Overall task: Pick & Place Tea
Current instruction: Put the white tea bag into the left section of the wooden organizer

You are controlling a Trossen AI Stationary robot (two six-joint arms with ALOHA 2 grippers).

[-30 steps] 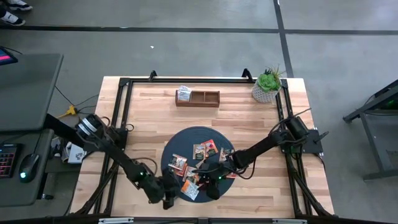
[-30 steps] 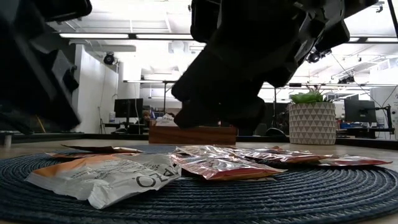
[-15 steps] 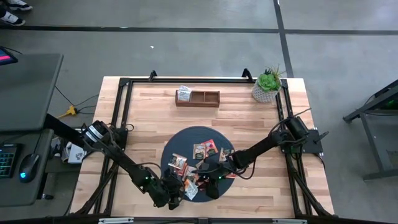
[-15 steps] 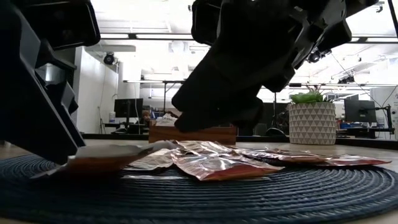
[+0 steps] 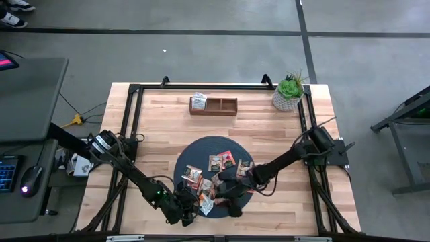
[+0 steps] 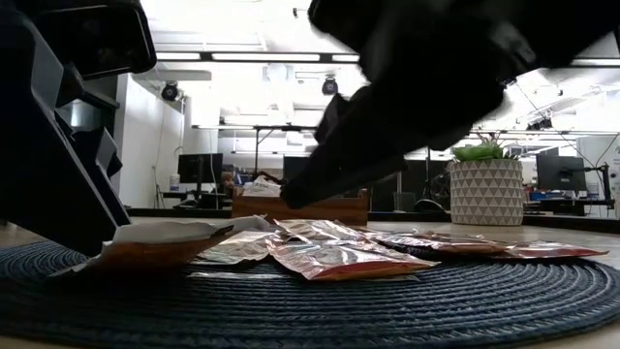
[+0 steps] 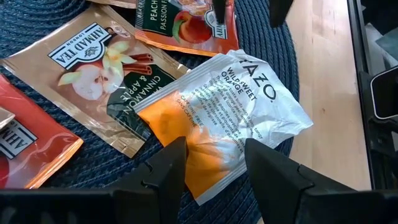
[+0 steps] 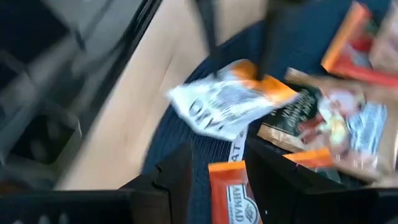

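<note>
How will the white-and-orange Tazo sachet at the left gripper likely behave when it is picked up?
The Tazo sachet looks crinkled and thin, so it is probably floppy and will sag outside the grip. It seems light for its area. Its glossy wrapper may slip between the left gripper fingers. It overlaps a cinnamon sachet, which might drag along.

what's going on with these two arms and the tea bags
Two robot arms work over a pile of tea sachets on a dark round mat. The left gripper is open at the edge of a white and orange sachet, not yet gripping it. The right gripper hovers close by over the mat. A wooden box stands farther back.
</note>
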